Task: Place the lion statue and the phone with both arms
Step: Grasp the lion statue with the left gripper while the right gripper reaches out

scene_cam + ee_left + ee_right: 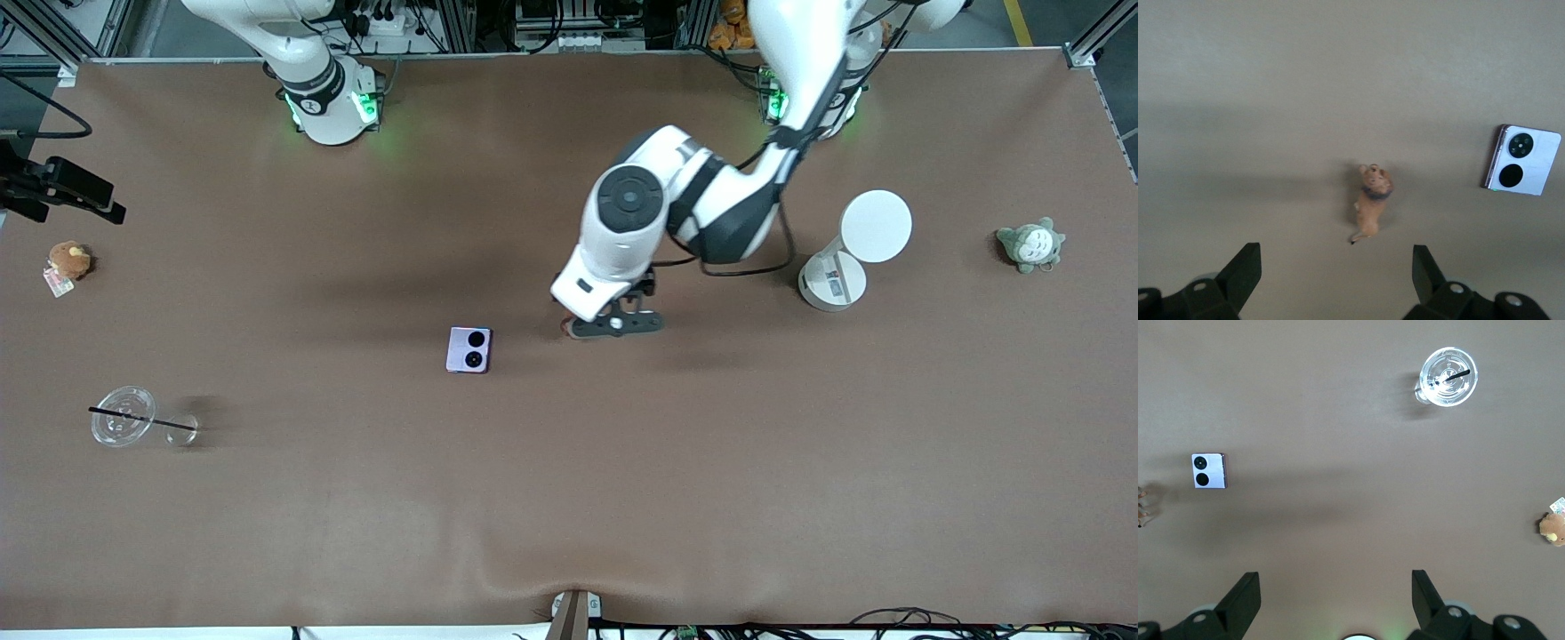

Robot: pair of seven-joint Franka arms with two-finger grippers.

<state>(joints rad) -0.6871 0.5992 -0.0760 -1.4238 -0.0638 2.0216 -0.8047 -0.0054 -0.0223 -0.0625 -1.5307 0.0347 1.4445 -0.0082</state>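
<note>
The tiny lion statue (1372, 203), lying on the table (569, 498) under the spread-open left end effector (1331, 267), looks light and tippy, so it's probably best pinched across the body.

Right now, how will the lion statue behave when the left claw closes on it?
The lion statue is small and slender and looks rigid, so it is probably light and stiff. It is narrow against the open left claw over it, so an off-centre pinch could tip or skid it on the smooth table.
</note>
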